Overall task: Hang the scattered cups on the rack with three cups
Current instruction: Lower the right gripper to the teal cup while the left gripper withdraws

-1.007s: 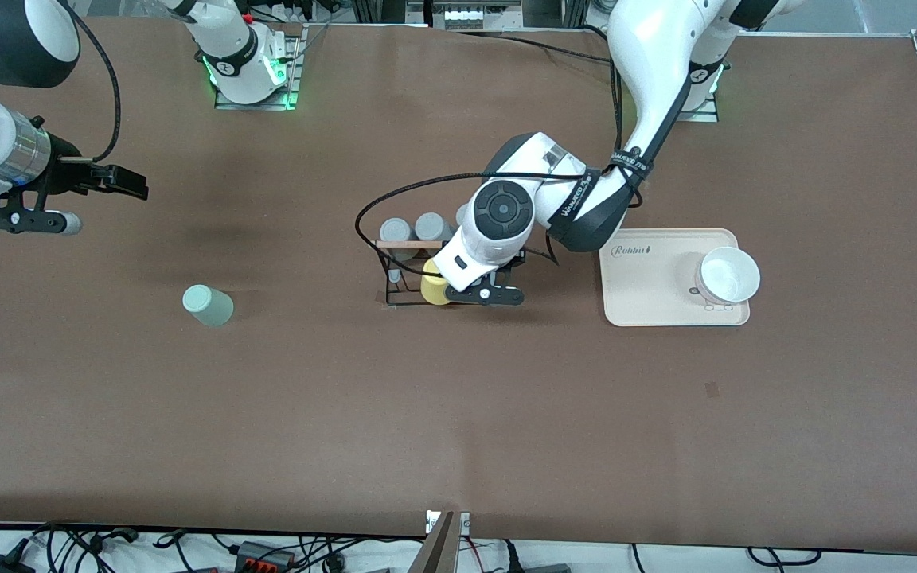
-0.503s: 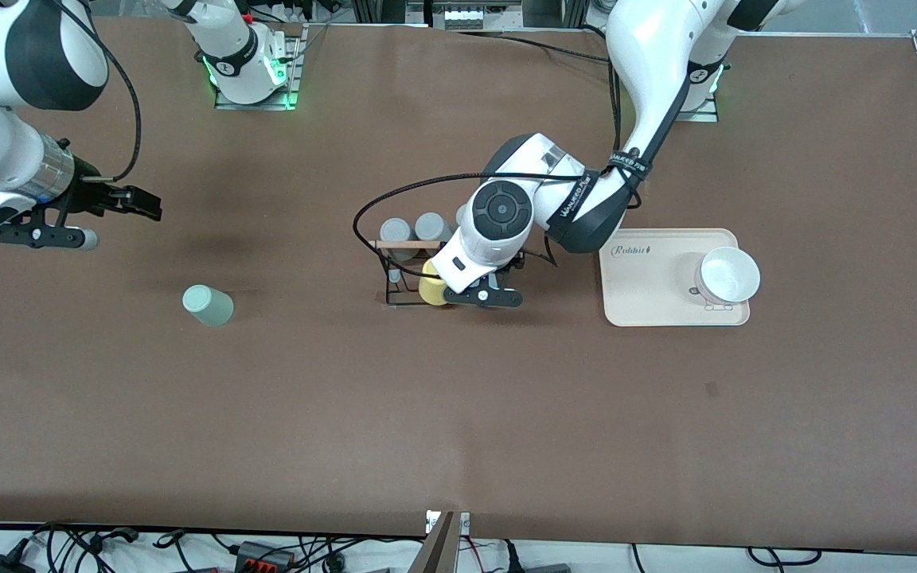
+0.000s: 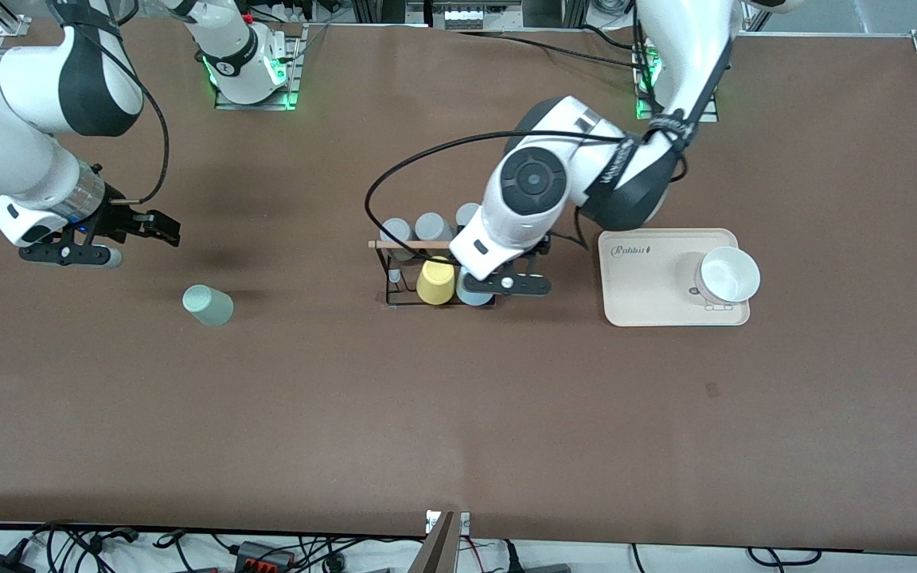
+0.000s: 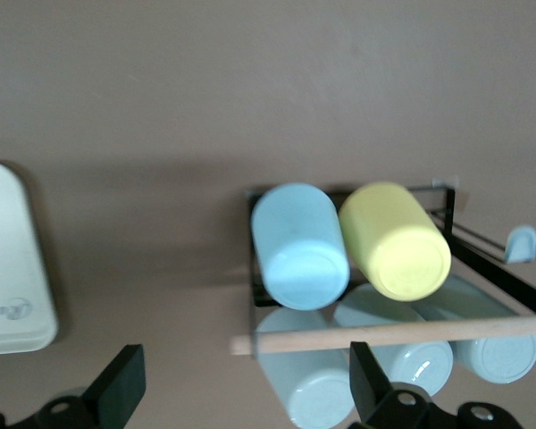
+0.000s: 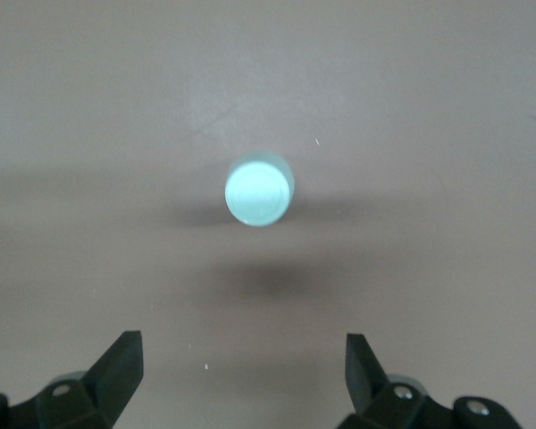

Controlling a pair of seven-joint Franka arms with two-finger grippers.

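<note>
Blue cup on rack

High front view, wrist cameras looking down

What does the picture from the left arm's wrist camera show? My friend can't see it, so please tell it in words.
A light blue cup and a yellow cup sit side by side on a black wire rack with a wooden rod across it. Three grey cups show past the rod. The left gripper is open, and a cream tray shows at the picture's edge.
</note>
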